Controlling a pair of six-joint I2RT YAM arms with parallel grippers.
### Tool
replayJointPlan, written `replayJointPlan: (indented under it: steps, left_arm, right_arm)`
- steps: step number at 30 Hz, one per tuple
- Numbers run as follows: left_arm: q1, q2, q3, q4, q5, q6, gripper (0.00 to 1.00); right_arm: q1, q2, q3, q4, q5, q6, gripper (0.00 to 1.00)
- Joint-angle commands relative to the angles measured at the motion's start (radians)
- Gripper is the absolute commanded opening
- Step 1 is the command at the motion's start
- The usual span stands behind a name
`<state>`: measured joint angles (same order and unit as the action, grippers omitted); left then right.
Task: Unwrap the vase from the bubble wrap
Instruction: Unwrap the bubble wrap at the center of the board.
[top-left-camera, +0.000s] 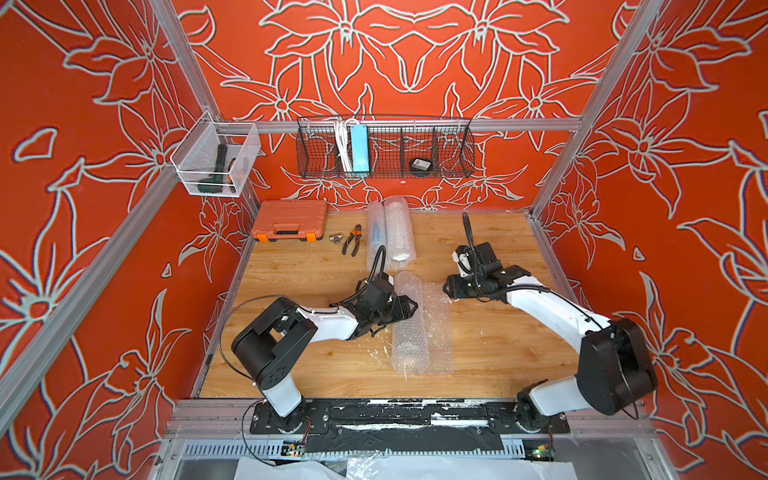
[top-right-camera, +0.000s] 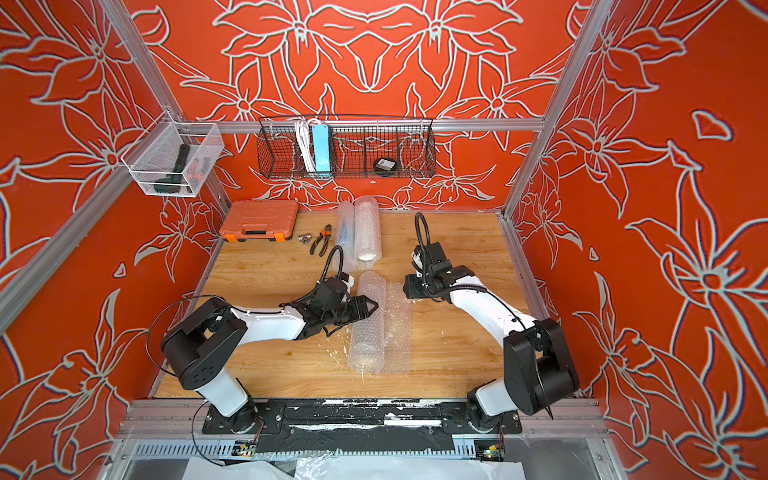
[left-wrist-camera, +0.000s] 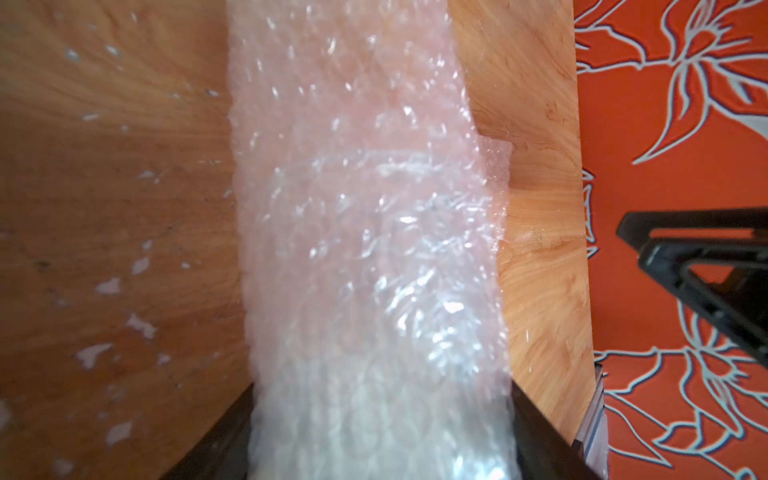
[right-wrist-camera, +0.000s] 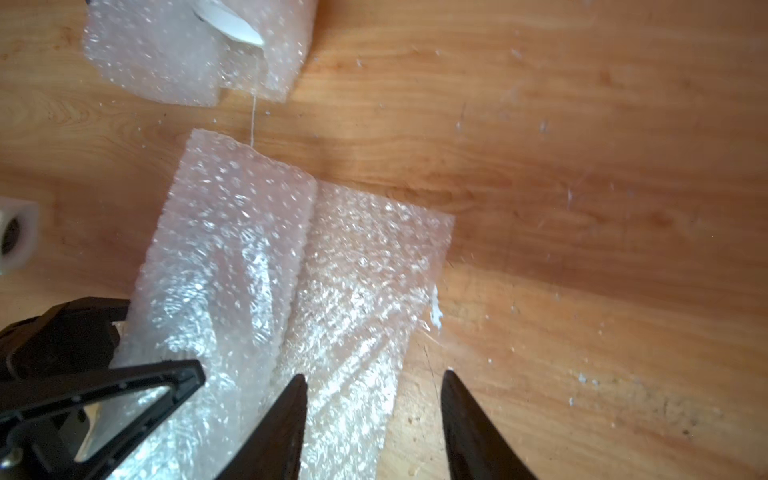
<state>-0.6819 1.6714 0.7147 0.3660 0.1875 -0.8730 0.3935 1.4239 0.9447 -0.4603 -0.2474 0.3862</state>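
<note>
Lying lengthwise from 12 to 6 o'clock near the middle of the wooden table (top-left-camera: 311, 365), the bubble wrap (top-left-camera: 409, 336) is a partly unrolled tube in both top views. Its loose flap (top-left-camera: 439, 328) spreads flat on the board toward 3 o'clock. The left gripper (top-left-camera: 409, 308) reaches in from 9 o'clock and straddles the tube, its fingers (left-wrist-camera: 536, 432) pressed against either side, grasping it. The right gripper (top-left-camera: 448, 289) hangs at the flap's 1 o'clock corner, its fingers (right-wrist-camera: 286, 419) spread apart and released, holding nothing. Two more wrapped rolls (top-left-camera: 392, 232) lie at the table's 12 o'clock, with pliers (top-left-camera: 352, 240) and an orange case (top-left-camera: 289, 220) toward 11 o'clock.
</note>
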Motion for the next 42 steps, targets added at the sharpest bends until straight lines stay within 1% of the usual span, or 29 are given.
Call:
replayJointPlan:
  steps: [1,7,10,19,23,30,32,38,40,42]
  left_arm:
    - [-0.005,-0.005,-0.027,-0.065,-0.028,-0.009,0.64]
    - [-0.005,-0.008,-0.03,-0.061,-0.026,-0.011,0.64]
    - [-0.005,-0.014,-0.031,-0.062,-0.022,-0.005,0.64]
    - [-0.005,-0.022,-0.019,-0.068,-0.001,0.03,0.64]
    - [-0.005,-0.022,-0.011,-0.077,0.006,0.045,0.64]
    - [-0.005,-0.028,-0.01,-0.076,0.006,0.048,0.64]
    - [-0.005,-0.029,-0.01,-0.076,0.008,0.049,0.64]
    - [-0.005,-0.05,-0.006,-0.084,0.012,0.07,0.65]
    - [-0.005,-0.061,0.001,-0.1,0.016,0.096,0.68]
    - [-0.005,-0.075,0.012,-0.123,0.015,0.125,0.72]
  right_arm:
    - [-0.017,-0.035,-0.052,-0.004,-0.117,0.041,0.51]
    - [-0.045,-0.035,-0.147,0.076,-0.226,0.072,0.47]
    - [-0.049,-0.021,-0.174,0.09,-0.227,0.075,0.45]
    - [-0.053,0.042,-0.225,0.153,-0.235,0.088,0.44]
    - [-0.055,0.076,-0.241,0.201,-0.268,0.1,0.43]
    - [-0.056,0.123,-0.257,0.254,-0.295,0.121,0.38]
    - [-0.056,0.134,-0.259,0.266,-0.301,0.123,0.34]
    - [-0.058,0.142,-0.261,0.305,-0.329,0.136,0.05]
    - [-0.056,0.131,-0.253,0.302,-0.331,0.137,0.01]
    - [-0.056,0.112,-0.242,0.292,-0.33,0.135,0.0]
